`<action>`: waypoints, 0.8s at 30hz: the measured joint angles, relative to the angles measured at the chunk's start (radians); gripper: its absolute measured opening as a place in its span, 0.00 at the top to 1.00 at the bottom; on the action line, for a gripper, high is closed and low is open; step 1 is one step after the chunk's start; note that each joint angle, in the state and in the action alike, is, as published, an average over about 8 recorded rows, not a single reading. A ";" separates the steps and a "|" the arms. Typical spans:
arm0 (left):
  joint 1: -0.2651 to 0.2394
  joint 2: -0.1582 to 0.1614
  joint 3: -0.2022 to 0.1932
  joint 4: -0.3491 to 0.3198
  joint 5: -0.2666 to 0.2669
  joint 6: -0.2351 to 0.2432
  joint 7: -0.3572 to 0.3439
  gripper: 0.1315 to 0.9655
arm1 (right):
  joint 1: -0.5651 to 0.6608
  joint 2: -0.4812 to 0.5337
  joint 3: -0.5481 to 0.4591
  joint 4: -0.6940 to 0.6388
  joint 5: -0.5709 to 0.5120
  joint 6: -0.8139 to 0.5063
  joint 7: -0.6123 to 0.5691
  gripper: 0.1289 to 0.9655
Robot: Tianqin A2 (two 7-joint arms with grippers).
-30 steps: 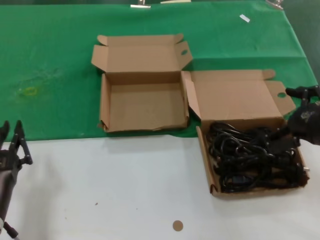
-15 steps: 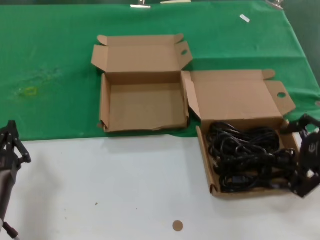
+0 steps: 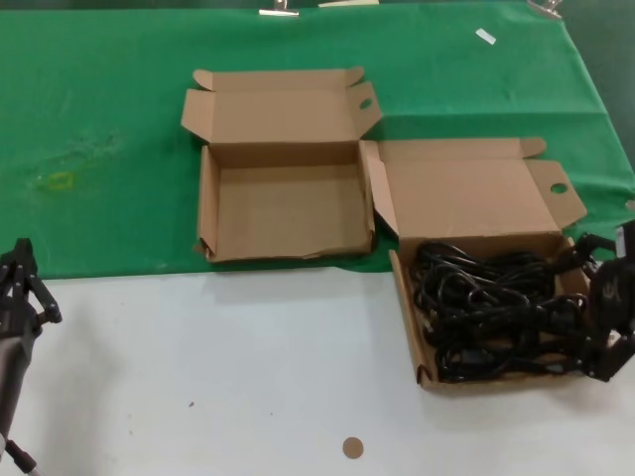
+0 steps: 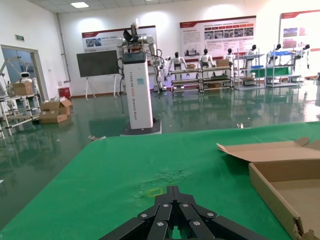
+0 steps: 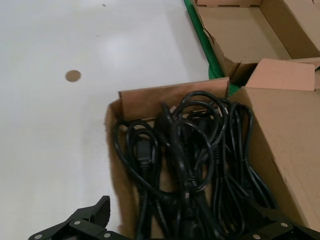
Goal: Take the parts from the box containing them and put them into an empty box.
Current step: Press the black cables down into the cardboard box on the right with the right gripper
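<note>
we see our right hand (image 3: 602, 309), fingers spread, at the full box's (image 5: 280, 140) right wall; every cable bundle (image 3: 491, 309) inside it, the empty box (image 3: 210, 213) left of it unfilled.

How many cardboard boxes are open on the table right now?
2. The empty box sits on the green cloth; the box holding cables lies nearer, to its right, beside the right gripper.

Two open cardboard boxes on a worktop (image 3: 198, 347), half green cloth (image 3: 99, 119), half white. The empty box (image 3: 283, 208) sits left; the box of black cables (image 3: 491, 307) sits right. The right gripper (image 3: 600, 307), fingers spread, is at its right wall. The left gripper (image 3: 20, 288) waits at the far left edge
</note>
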 joint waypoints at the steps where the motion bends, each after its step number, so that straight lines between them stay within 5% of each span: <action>1: 0.000 0.000 0.000 0.000 0.000 0.000 0.000 0.99 | 0.011 -0.015 0.000 -0.018 -0.012 -0.007 -0.009 0.03; 11: 0.000 0.000 0.000 0.000 0.000 0.000 0.000 0.99 | 0.077 -0.117 0.008 -0.126 -0.094 -0.041 -0.063 0.10; 24: 0.000 0.000 0.000 0.000 0.000 0.000 0.000 0.99 | 0.091 -0.157 0.029 -0.162 -0.138 -0.062 -0.083 0.40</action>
